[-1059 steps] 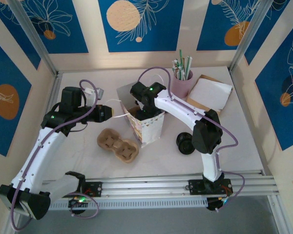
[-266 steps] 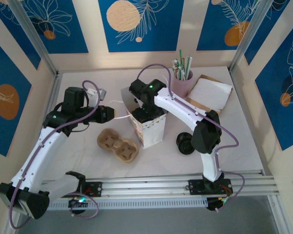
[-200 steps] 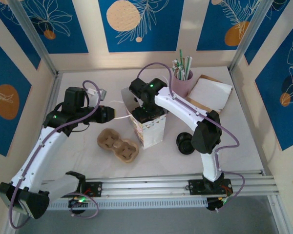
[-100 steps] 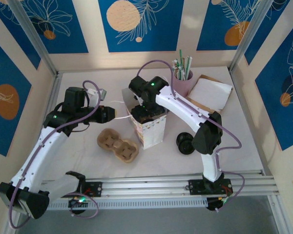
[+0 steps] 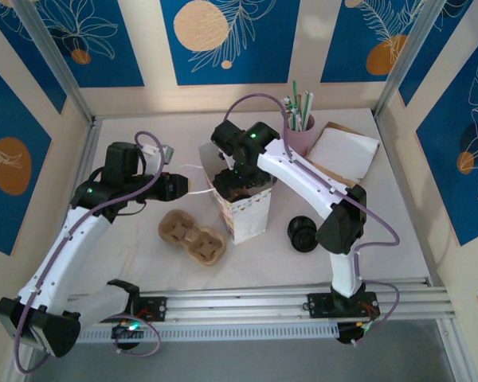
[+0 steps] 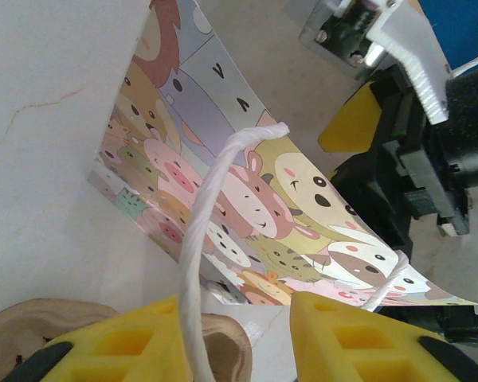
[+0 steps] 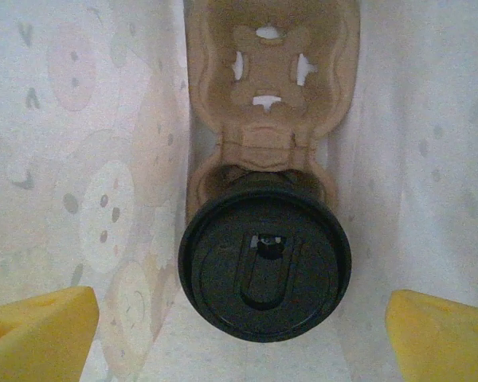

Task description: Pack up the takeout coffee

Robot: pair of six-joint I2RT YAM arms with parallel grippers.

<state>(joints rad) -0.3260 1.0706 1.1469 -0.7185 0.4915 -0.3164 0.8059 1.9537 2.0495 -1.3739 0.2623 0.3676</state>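
Looking straight down into the bag in the right wrist view, I see the takeout coffee, black lid up. It stands in one pocket of a brown pulp carrier on the bag's floor. My right gripper hangs above it, open wide, yellow fingertips clear of the lid on both sides. The cartoon-print paper bag stands upright mid-table with the right gripper over its mouth. My left gripper is open at the bag's left side. The white string handle lies against its left finger.
A second pulp carrier lies on the table left of the bag. Loose black lids sit to the bag's right. A pink cup of straws and white napkins on cardboard stand at the back right.
The right gripper has risen a little from the bag, leaving the coffee standing in the carrier. The left jaws have spread apart around the string handle. The left arm stayed put.
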